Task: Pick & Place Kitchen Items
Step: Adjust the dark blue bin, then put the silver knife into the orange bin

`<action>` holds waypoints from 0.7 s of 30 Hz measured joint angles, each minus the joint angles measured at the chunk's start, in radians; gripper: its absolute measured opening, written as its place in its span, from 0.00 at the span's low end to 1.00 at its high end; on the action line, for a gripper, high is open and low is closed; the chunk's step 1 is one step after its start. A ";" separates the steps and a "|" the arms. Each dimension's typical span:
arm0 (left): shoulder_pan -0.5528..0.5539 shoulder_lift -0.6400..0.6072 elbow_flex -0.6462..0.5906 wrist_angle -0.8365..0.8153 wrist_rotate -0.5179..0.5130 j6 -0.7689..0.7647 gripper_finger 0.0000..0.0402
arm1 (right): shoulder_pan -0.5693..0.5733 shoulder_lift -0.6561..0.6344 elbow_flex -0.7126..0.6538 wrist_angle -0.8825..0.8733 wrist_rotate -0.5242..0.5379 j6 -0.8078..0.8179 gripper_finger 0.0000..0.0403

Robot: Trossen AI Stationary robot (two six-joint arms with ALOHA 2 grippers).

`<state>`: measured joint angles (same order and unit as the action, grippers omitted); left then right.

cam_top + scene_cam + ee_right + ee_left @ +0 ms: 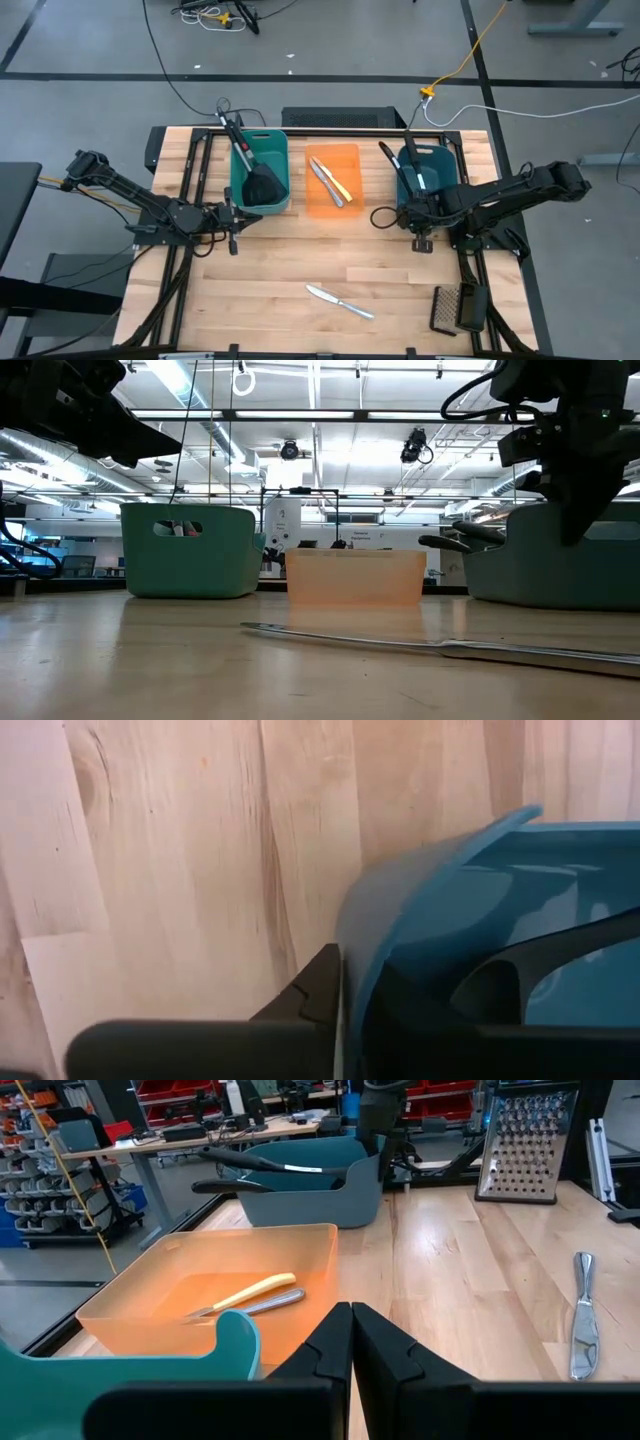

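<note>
Blue plastic matters most in the high view: the right tool (421,241) hangs just at the near rim of the blue tub (447,162), where black ladles (408,166) already lie, and a careless swing toward the silver knife (339,300) lying alone on the worktop (270,290) could, I judge, catch that rim and drag or tip the tub. The left tool (234,243) waits by the near corner of the teal tub (281,170), which holds a black spatula (262,184); two knives, one silver and one pale yellow, rest in the orange tub (347,200), and a steel grater (455,309) sits near the worktop's right front corner, close enough to the loose knife's side to crowd a reach from the right. From the low view the knife lies flat across the foreground, well apart from all three tubs, and so thin a thing may slip from a shallow pinch. In the left wrist view the left tool's fingers (330,1355) are pressed together, empty, with the orange tub just ahead. In the right wrist view the blue wall sits right against the right tool's finger; whether its fingers are apart or together I cannot tell.
</note>
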<state>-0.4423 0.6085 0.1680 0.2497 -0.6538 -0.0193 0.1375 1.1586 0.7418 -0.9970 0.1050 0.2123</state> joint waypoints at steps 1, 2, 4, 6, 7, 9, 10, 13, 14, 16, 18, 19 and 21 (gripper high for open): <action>0.000 0.000 0.000 0.000 0.000 0.000 0.04 | 0.000 0.000 0.000 0.000 0.000 0.000 0.10; 0.000 0.000 0.000 0.000 0.000 0.000 0.04 | 0.000 0.000 0.000 0.000 0.001 0.000 0.11; 0.000 0.000 0.000 -0.001 0.000 -0.001 0.04 | 0.000 0.000 0.000 0.001 0.003 0.000 0.15; 0.000 0.000 0.000 -0.001 0.000 -0.001 0.04 | 0.000 0.000 0.000 0.000 0.006 0.001 0.19; 0.000 0.000 0.000 -0.001 0.000 -0.001 0.04 | 0.000 0.000 0.001 0.000 0.009 0.008 0.21; 0.000 0.000 0.000 -0.001 0.000 -0.002 0.04 | 0.000 0.000 0.016 -0.005 0.009 0.015 0.25; 0.000 0.000 0.000 -0.001 0.000 -0.002 0.04 | 0.000 -0.001 0.030 -0.005 0.011 0.015 0.27; 0.000 0.000 0.000 -0.001 0.000 -0.003 0.04 | 0.000 -0.001 0.084 -0.013 0.029 0.015 0.33; 0.000 0.000 0.000 -0.001 0.000 -0.003 0.04 | 0.000 -0.001 0.107 -0.017 0.042 0.015 0.34; 0.000 0.000 0.000 -0.001 0.000 -0.003 0.04 | 0.000 -0.001 0.153 -0.027 0.071 0.015 0.38; 0.000 0.000 0.000 -0.001 0.000 -0.003 0.04 | 0.000 -0.001 0.205 -0.030 0.100 0.020 0.40; 0.000 0.000 0.000 -0.001 0.003 -0.003 0.04 | 0.001 -0.001 0.232 -0.025 0.115 0.035 0.41; 0.000 0.000 0.000 -0.001 0.016 -0.002 0.04 | 0.015 -0.001 0.279 0.007 0.138 0.063 0.42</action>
<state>-0.4423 0.6084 0.1680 0.2490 -0.6382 -0.0210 0.1528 1.1576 1.0205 -0.9903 0.2427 0.2757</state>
